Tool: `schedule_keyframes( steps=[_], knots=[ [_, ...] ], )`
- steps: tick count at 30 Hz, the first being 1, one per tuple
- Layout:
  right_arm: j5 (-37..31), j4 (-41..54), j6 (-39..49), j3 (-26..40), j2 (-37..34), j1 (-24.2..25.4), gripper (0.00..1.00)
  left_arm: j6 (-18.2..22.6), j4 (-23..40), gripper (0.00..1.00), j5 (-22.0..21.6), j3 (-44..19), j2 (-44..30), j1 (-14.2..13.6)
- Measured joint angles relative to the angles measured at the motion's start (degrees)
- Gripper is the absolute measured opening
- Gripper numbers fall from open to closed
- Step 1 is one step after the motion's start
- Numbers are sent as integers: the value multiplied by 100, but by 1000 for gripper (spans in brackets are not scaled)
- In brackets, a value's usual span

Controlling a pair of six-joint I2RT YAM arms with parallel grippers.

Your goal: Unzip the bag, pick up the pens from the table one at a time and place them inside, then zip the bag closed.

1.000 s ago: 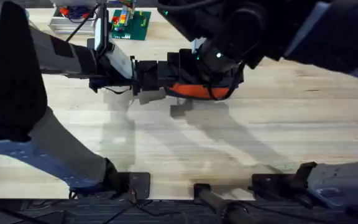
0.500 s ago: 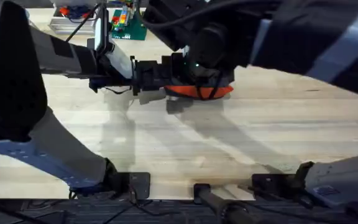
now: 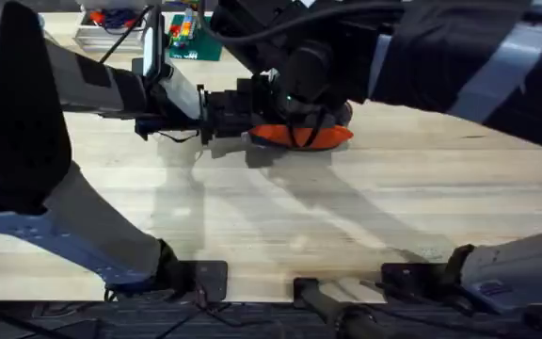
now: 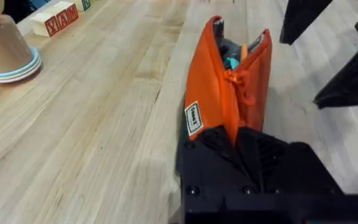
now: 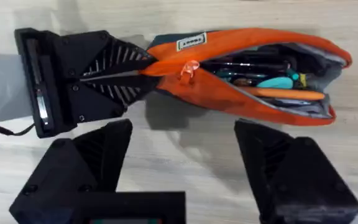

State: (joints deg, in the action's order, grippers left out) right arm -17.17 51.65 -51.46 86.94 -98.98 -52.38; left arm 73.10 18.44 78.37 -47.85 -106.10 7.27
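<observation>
The orange bag (image 3: pixel 301 137) lies on the table (image 3: pixel 346 217) with its zipper open along most of its top. My left gripper (image 5: pixel 143 70) is shut on the bag's end by the orange zipper pull (image 5: pixel 188 68), also shown in the left wrist view (image 4: pixel 236 84). An orange pen (image 5: pixel 288 94), dark pens (image 5: pixel 253 64) and a teal item (image 5: pixel 277 81) lie inside the bag. My right gripper (image 5: pixel 185 155) hangs open just above the bag, both fingers to one side of it, holding nothing.
A green baseplate with bricks (image 3: pixel 198 38) and a tray (image 3: pixel 109 36) stand at the far left of the table. The left wrist view shows lettered wooden blocks (image 4: pixel 55 17) and a wooden cup on stacked plates (image 4: pixel 8 59) off to the side.
The right arm has swung left over the bag, and its gripper now sits nearer the left gripper. The left gripper has kept its hold on the bag's end.
</observation>
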Motion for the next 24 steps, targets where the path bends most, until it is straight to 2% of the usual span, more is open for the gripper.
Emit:
schedule_keyframes(
  steps=[24],
  knots=[
    [-276,-525,-2,-2,-566,7,995,0,0,42,-2,-1,0,0]
  ],
)
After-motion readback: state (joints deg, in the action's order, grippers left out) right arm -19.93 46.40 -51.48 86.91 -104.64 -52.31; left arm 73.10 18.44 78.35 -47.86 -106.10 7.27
